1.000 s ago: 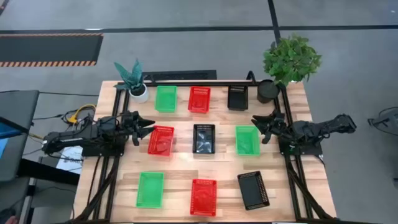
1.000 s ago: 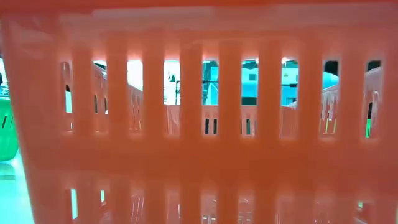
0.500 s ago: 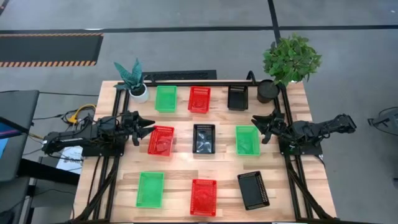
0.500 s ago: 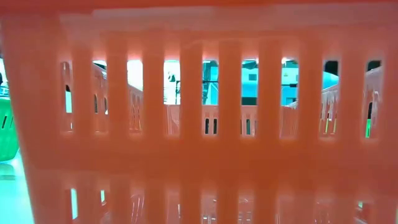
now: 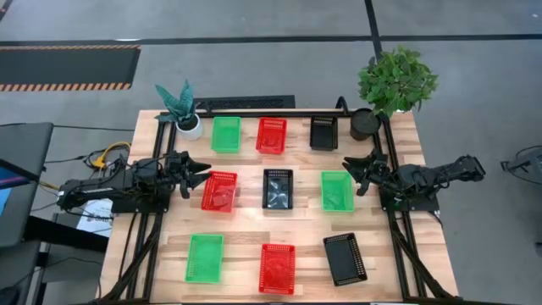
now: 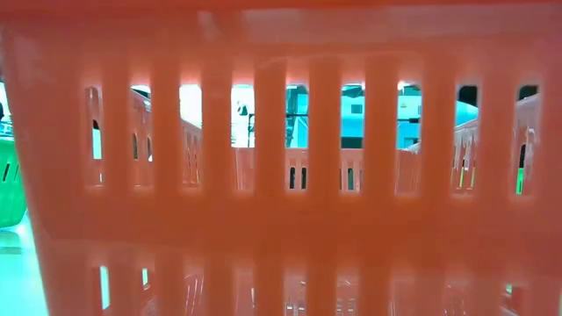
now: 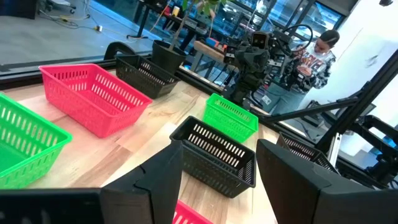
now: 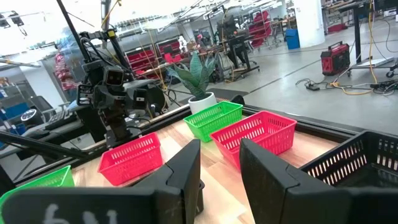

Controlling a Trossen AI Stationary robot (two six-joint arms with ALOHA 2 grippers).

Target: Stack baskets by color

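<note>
I read the right tool [image 5: 350, 174] as released: in the right wrist view its two fingers [image 8: 185, 168] stand apart with nothing between them. It hangs over the right side of the tabletop [image 5: 303, 237], just beside the middle-row green basket [image 5: 337, 190] and not touching it. The left tool [image 5: 200, 175] mirrors this on the left side; its fingers [image 7: 163, 174] also stand apart and empty, with the tips just beside the middle-row red basket [image 5: 219, 190].

All nine baskets lie singly in three rows. The far row holds a green basket [image 5: 226, 134], a red basket [image 5: 272, 135] and a black basket [image 5: 323, 132]. A black basket [image 5: 278, 188] sits in the centre. The near row holds a green basket [image 5: 204, 257], a red basket [image 5: 277, 268] and a tilted black basket [image 5: 345, 258]. Two potted plants [image 5: 395, 83] occupy the far corners.

I judge that the task stands at its first step, the approach to a first pick, since no basket is nested in another.

The next move calls for me to:
1. Lower one tool over a wall of its adjacent basket.
2. Clench on the rim.
3. Lift clear of the neighbours.
4. Carry the basket to another of the same colour and seat it squarely inside.

The low view is blocked by the wall of a red basket, so I must rely on the overhead view for alignment.
</note>
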